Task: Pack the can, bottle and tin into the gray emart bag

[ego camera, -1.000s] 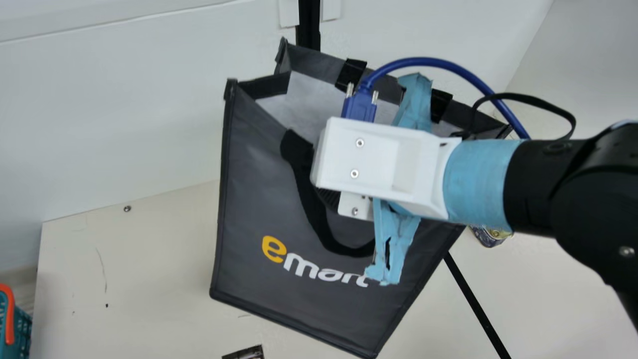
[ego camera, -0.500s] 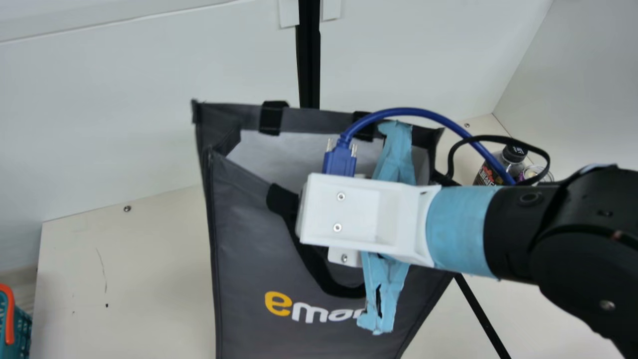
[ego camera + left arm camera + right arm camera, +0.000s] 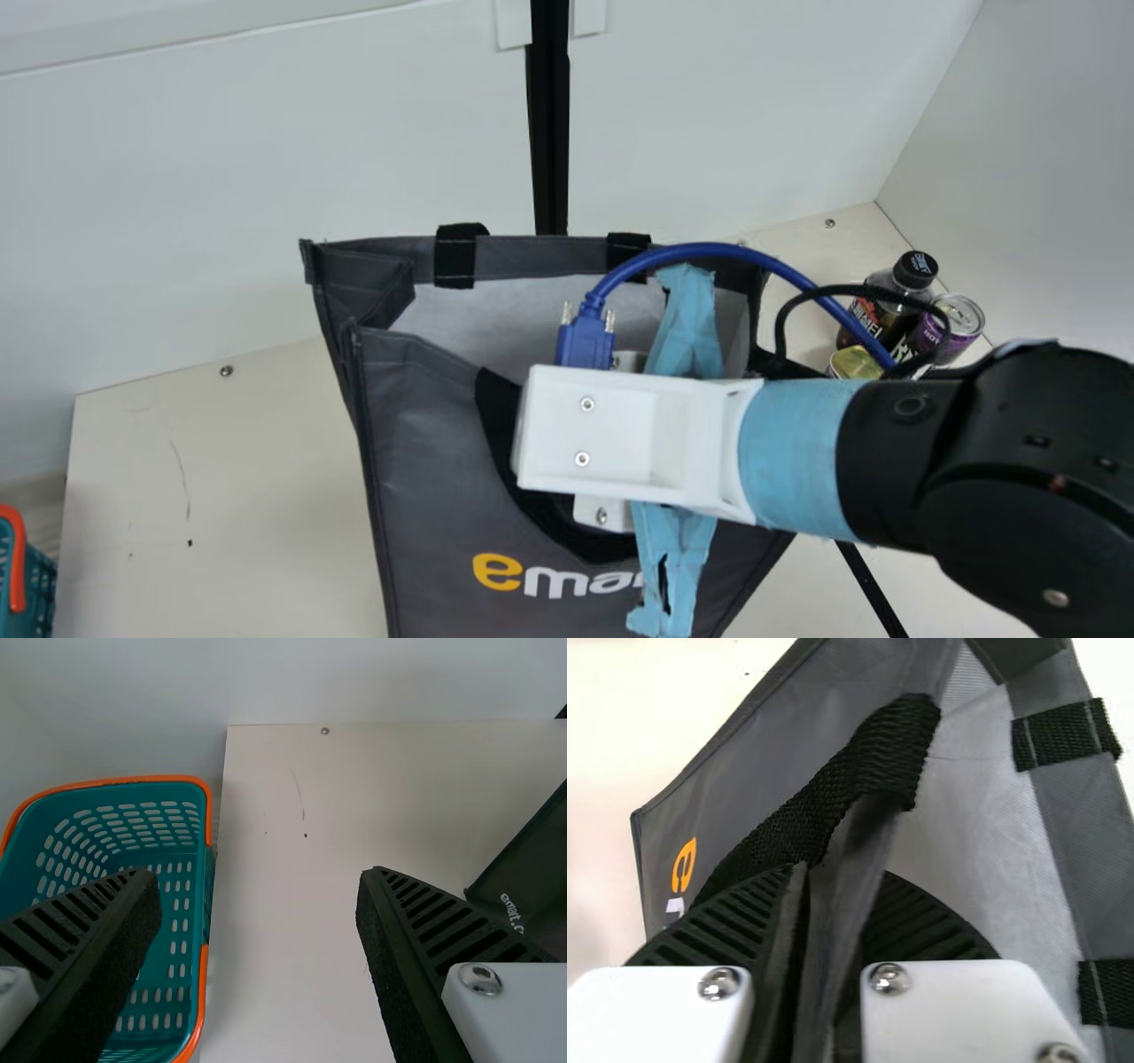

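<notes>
Pinching the near rim (image 3: 859, 850) of the gray fabric emart bag (image 3: 416, 452), my right tool (image 3: 842, 875) is holding thin, soft cloth; whether it is catching the looping black webbing strap (image 3: 859, 771) too, I cannot tell. The bag is probably weighing little and folding readily, so I am judging the rim beside the strap's stitching the surest hold, with the mouth likely sagging if I am pulling one side alone. Whether its base is resting on the cream surface (image 3: 213, 470), I cannot tell.

My left tool (image 3: 259, 875) is gaping wide, holding nothing, with the teal plastic basket with orange trim (image 3: 177, 895) lying beyond it.

Outside the bag, by my right arm, the clear bottle with a black cap (image 3: 873, 315) is standing beside the purple metal can (image 3: 935, 335), and what I am taking for the yellow-topped tin (image 3: 855, 363) is sitting near them. The bottle is likely the heaviest and asking for a grip round its body, below the cap; the can is likely smooth, denting under a hard squeeze; the tin is probably stiff, wanting its sides taken squarely.
</notes>
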`<action>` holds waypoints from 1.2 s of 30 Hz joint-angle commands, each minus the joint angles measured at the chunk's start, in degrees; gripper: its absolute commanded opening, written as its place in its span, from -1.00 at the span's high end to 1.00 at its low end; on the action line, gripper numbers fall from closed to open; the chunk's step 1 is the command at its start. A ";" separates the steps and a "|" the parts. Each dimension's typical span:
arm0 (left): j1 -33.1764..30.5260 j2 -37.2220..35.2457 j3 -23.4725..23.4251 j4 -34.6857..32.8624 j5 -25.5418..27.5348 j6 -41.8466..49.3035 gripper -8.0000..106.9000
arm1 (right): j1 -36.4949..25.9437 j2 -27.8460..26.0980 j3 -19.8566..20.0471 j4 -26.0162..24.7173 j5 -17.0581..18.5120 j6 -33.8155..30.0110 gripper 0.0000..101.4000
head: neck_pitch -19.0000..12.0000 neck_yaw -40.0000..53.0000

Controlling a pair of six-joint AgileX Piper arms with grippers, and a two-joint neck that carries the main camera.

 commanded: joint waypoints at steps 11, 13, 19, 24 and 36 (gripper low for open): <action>0.00 0.00 0.00 0.00 0.00 0.00 -0.71 | 1.05 -0.67 0.00 0.39 0.08 3.30 -0.40 | -1.30 -0.05; 0.00 0.00 0.00 0.00 0.00 0.00 -0.71 | 1.31 -0.84 -0.15 0.60 0.08 3.89 -0.53 | -1.30 -0.05; 0.00 0.00 0.00 0.00 0.00 0.00 -0.71 | 2.30 -1.43 -0.77 0.65 0.08 5.43 -0.79 | -1.30 -0.05; 0.00 0.00 0.00 0.00 0.00 0.00 -0.71 | 3.01 -1.87 -1.49 0.55 0.08 6.42 -0.79 | -1.30 -0.05; 0.00 0.00 0.00 0.00 0.00 0.00 -0.71 | 4.42 -2.68 -3.53 1.19 0.08 9.28 -0.79 | -1.30 -0.05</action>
